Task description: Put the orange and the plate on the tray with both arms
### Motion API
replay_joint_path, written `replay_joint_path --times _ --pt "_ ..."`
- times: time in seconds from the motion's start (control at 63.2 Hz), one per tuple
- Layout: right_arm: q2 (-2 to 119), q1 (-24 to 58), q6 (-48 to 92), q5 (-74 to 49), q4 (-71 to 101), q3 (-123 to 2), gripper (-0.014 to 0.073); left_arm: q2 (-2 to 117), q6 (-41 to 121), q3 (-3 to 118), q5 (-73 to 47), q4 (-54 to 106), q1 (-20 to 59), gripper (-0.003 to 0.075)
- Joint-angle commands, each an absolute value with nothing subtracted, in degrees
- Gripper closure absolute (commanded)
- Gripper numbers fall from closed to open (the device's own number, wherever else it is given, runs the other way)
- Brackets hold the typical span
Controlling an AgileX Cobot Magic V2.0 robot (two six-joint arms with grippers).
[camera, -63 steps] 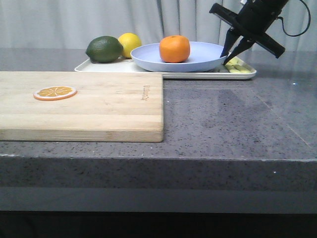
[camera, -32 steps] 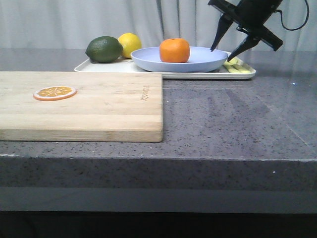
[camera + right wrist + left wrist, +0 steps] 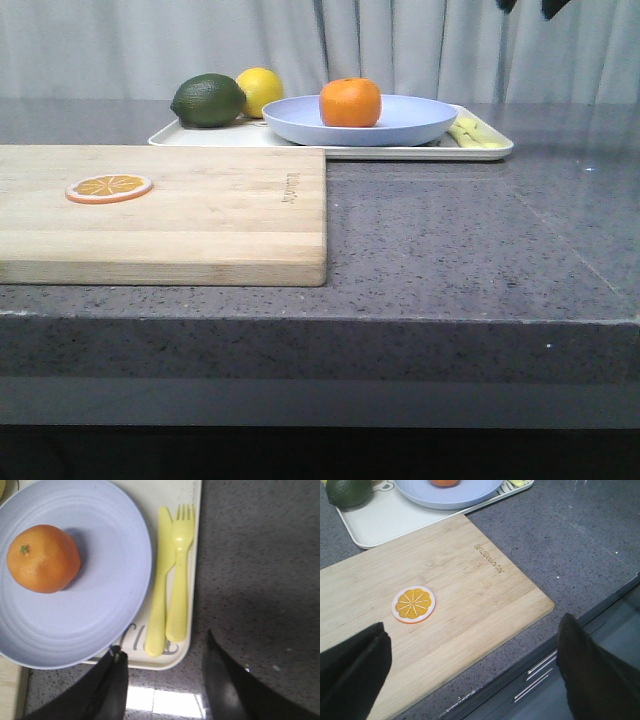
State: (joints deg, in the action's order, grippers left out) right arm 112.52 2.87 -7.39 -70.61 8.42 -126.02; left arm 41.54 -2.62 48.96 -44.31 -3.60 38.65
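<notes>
The orange (image 3: 350,102) sits in the pale lavender-blue plate (image 3: 400,125), which rests on the cream tray (image 3: 400,153) at the back of the counter. In the right wrist view the orange (image 3: 43,558) lies on the plate (image 3: 90,610), and the tray (image 3: 195,555) shows beside it. My right gripper (image 3: 165,680) is open and empty, above the tray's near corner and clear of the plate. In the front view only its tips (image 3: 550,6) show at the top edge. My left gripper (image 3: 470,680) is open and empty over the cutting board's front edge.
A wooden cutting board (image 3: 200,215) with an orange slice (image 3: 109,187) lies front left. A green avocado (image 3: 208,100) and a yellow lemon (image 3: 262,88) sit on the tray's left end. A yellow fork (image 3: 178,575) and knife (image 3: 159,580) lie on its right end.
My right gripper has risen from the plate's right rim, almost out of the front view. The plate with the orange stays on the tray.
</notes>
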Motion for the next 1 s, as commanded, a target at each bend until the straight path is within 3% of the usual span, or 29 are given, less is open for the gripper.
replay_joint_path --times 0.0,0.427,0.981 --pt "105.0 2.83 -4.73 -67.86 6.22 -122.93 0.0221 41.33 -3.21 50.44 -40.09 -3.74 38.4 0.0068" --pt "72.88 2.83 3.61 -48.48 6.28 -82.94 0.0221 41.33 -3.21 50.44 -40.09 -3.74 38.4 0.0068" --pt "36.47 2.83 7.24 -48.46 6.28 -52.3 0.0221 41.33 -3.21 50.44 -40.09 -3.74 38.4 0.0068"
